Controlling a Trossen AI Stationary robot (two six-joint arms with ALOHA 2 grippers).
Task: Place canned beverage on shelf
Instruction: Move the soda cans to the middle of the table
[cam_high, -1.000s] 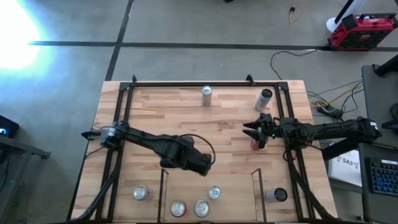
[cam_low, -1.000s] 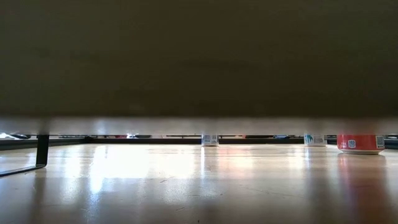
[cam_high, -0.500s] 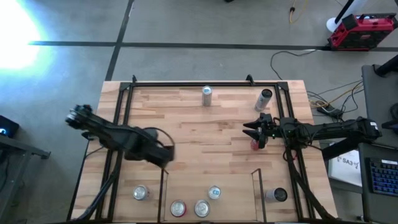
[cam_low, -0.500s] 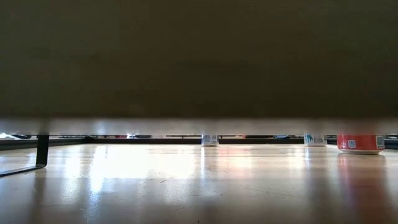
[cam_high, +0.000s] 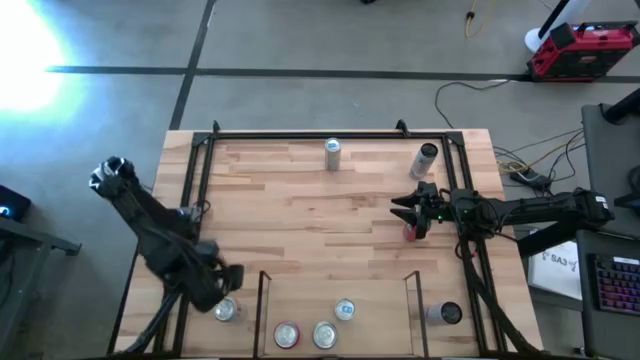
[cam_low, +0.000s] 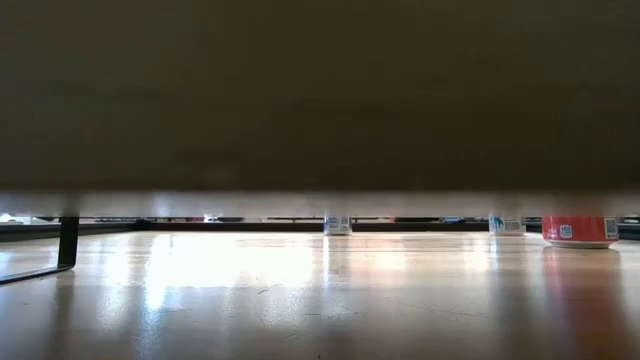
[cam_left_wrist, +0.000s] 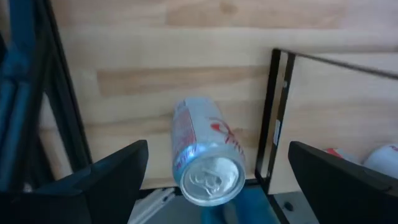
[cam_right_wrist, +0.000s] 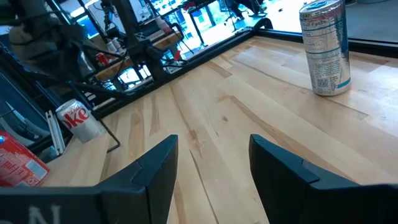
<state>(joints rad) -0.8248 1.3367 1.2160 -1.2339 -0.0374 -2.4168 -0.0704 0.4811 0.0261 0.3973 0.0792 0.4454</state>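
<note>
Outside the shelf (cam_high: 264, 300), left gripper (cam_high: 222, 292) hovers wide open, empty, over silver can (cam_high: 225, 311); right gripper (cam_high: 403, 211) part open, empty.

"oke" lettering on silver can (cam_right_wrist: 79, 118); other labels unreadable.

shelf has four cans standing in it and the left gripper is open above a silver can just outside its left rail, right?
Not four: the high view shows three cans in the shelf. The rest holds: the left gripper is open above the silver can outside the left rail.
</note>
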